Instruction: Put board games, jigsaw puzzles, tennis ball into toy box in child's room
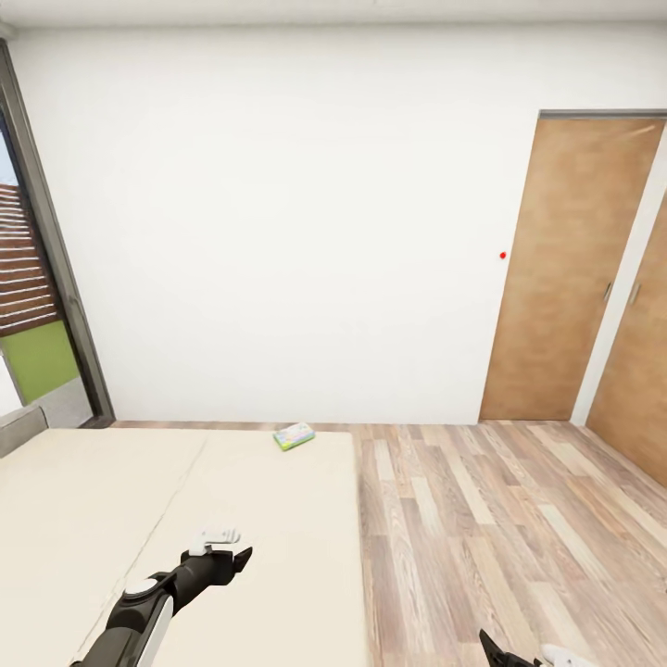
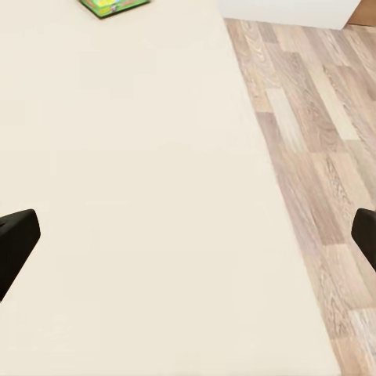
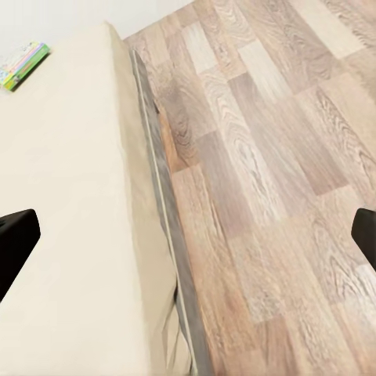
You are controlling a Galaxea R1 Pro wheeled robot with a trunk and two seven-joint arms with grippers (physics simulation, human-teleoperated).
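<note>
One green-edged board game (image 1: 294, 435) lies flat at the far corner of the beige bed (image 1: 111, 519), close to the white wall. It also shows in the left wrist view as board game (image 2: 113, 6) and in the right wrist view as board game (image 3: 23, 64). My left gripper (image 1: 232, 551) hovers over the mattress (image 2: 141, 196), well short of the game, open and empty (image 2: 188, 239). My right gripper (image 1: 519, 656) hangs open (image 3: 188, 235) above the bed's side edge (image 3: 157, 196) and the floor. The table, toy box, jigsaw puzzles and tennis ball are out of view.
Wood plank floor (image 1: 482, 519) runs along the bed's right side. Brown wooden doors (image 1: 570, 269) stand at the right. A dark-framed window (image 1: 37, 306) is at the far left, and a grey headboard corner (image 1: 18, 428) sits beside it.
</note>
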